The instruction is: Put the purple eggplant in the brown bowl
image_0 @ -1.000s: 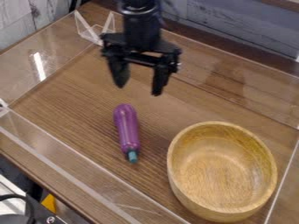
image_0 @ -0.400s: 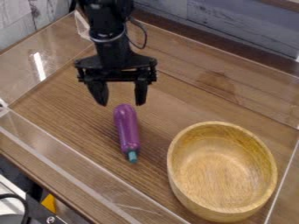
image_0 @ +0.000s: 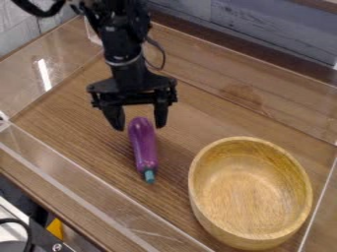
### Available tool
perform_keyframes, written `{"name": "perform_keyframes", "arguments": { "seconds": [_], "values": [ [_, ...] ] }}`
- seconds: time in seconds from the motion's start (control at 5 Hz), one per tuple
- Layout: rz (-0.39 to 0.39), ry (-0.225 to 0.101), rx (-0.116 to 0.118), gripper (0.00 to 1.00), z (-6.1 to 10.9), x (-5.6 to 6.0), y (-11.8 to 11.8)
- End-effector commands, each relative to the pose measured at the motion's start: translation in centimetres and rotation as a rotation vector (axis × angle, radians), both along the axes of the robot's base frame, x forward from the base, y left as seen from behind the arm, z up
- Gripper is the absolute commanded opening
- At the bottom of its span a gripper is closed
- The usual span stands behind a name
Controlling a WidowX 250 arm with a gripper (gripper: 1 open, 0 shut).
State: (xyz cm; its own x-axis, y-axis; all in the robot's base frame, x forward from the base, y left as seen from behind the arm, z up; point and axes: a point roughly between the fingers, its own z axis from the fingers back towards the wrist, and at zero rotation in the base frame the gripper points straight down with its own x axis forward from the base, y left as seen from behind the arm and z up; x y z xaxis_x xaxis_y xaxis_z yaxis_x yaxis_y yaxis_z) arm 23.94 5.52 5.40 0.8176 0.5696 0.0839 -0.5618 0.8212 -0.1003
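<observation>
Camera view is showing the gripper pointing straight down with its jaws spread wide and gripping nothing, hovering over the upper end of the eggplant. That eggplant is lying flat on the table, its long axis running roughly from 12 to 6 o'clock, stem tip at the 6 o'clock end. Most of its body is sitting at 6 o'clock from the fingertips. The bowl is waiting at about 4 o'clock, well apart. Closing here would probably be catching only the end, so shifting slightly toward 6 looks wiser.
</observation>
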Motion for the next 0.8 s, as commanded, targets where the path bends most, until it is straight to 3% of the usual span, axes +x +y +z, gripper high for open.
{"name": "perform_keyframes", "arguments": {
  "seconds": [0.0,0.6],
  "values": [
    [0.022,-0.027,0.005,1.0,-0.11,0.48,0.26],
    [0.015,-0.005,-0.006,1.0,-0.67,0.07,-0.63]
  ]
}}
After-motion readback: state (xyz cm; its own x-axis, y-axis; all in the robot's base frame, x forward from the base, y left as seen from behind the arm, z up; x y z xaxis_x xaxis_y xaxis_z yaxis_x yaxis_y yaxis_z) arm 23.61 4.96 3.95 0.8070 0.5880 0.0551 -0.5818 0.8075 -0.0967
